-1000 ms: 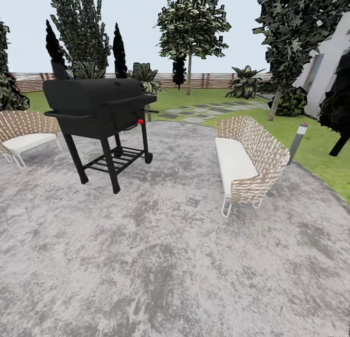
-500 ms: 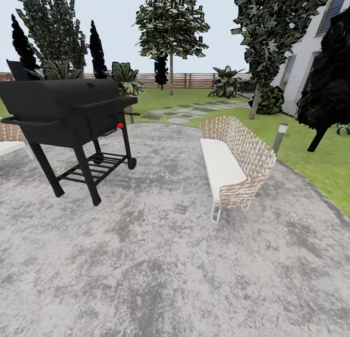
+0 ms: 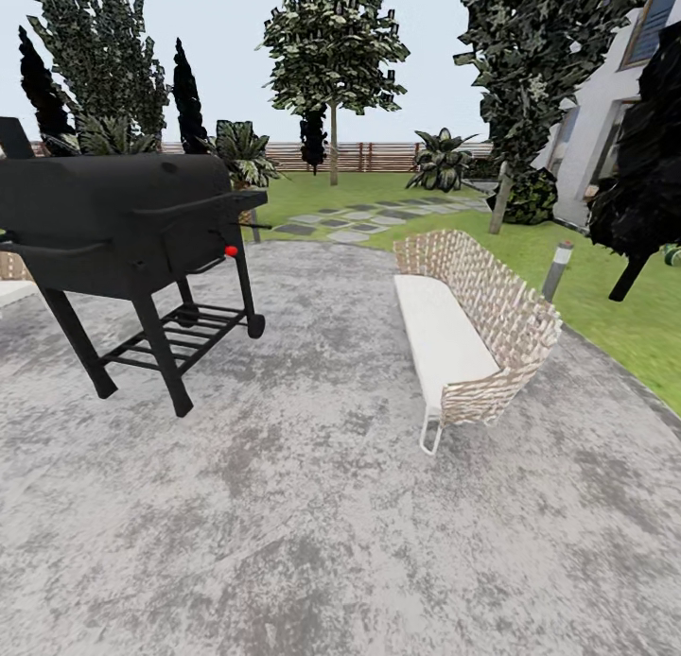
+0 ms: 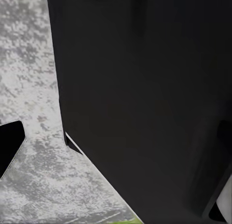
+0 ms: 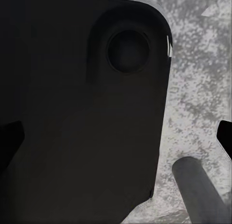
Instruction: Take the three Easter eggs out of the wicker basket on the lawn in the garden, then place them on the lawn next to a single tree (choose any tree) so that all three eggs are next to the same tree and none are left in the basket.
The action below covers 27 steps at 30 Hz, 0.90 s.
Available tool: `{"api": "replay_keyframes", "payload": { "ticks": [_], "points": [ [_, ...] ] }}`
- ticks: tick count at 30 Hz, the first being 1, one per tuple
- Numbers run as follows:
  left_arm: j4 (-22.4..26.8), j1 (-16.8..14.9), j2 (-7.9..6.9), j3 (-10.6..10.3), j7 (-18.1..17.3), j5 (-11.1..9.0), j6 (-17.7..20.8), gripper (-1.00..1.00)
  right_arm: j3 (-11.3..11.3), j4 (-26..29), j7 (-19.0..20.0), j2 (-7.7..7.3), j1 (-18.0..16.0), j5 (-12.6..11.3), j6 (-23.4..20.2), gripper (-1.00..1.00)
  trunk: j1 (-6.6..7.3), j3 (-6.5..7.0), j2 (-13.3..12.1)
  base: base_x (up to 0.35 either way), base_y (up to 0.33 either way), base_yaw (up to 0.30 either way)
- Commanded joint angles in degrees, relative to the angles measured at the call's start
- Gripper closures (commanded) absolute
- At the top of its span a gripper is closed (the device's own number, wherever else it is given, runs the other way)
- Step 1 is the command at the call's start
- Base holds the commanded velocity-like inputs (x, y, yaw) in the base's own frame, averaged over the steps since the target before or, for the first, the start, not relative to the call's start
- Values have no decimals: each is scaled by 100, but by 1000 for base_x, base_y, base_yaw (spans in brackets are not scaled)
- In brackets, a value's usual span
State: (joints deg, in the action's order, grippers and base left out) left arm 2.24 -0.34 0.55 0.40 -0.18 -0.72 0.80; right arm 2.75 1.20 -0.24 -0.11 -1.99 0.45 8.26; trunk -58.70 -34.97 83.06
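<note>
- since half a second ago the whole head view has slid a little: the bench (image 3: 473,339) sits a bit more to the right and lower, and the grill (image 3: 123,223) looks almost the same. the camera moved, not the things.
- the black grill stands on the grey patio (image 3: 312,505), on the left side of the head view. it has a red knob (image 3: 231,250) on its front and a rack under it.
- the woven bench with a white seat stands on the patio to the right of the grill, well apart from it.
- a short grey lamp post (image 3: 557,270) stands just behind the bench, at the edge of the lawn (image 3: 605,302).
- the lawn runs along the right side and across the back. flat step stones (image 3: 350,223) lie on it beyond the patio.
- a tree (image 3: 333,56) with a pale straight trunk stands far back on the lawn, near the wood fence (image 3: 374,156). another tree (image 3: 530,60) stands closer, on the right, near the white house (image 3: 615,117).
- dark thin cypresses (image 3: 189,98) stand behind the grill.
- the eggs and the basket cannot be seen in these pictures.
- in the left wrist view a big black robot part (image 4: 145,98) is close up, with grey patio (image 4: 29,88) beside it. i cannot tell if the left hand is wide or narrow.
- in the right wrist view a black robot part (image 5: 82,112) with a round hole is close up, with a grey rod (image 5: 198,185) and patio beside it. i cannot tell how the right hand is.
</note>
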Motion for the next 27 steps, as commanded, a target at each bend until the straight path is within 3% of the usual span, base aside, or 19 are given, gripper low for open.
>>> {"api": "replay_keyframes", "payload": {
  "ticks": [1, 27],
  "points": [
    [4, -1, 3, 4, -1, -7, 8, -100, 25, 1, -3, -1, -3, 5, 16, -100, -3, -5, 2, 334, 75, 0],
    [4, -1, 6, 3, 0, -7, 8, -100, 24, -6, -3, 2, -3, 7, 18, -100, -3, -5, 2, 334, 51, 0]
  ]
}}
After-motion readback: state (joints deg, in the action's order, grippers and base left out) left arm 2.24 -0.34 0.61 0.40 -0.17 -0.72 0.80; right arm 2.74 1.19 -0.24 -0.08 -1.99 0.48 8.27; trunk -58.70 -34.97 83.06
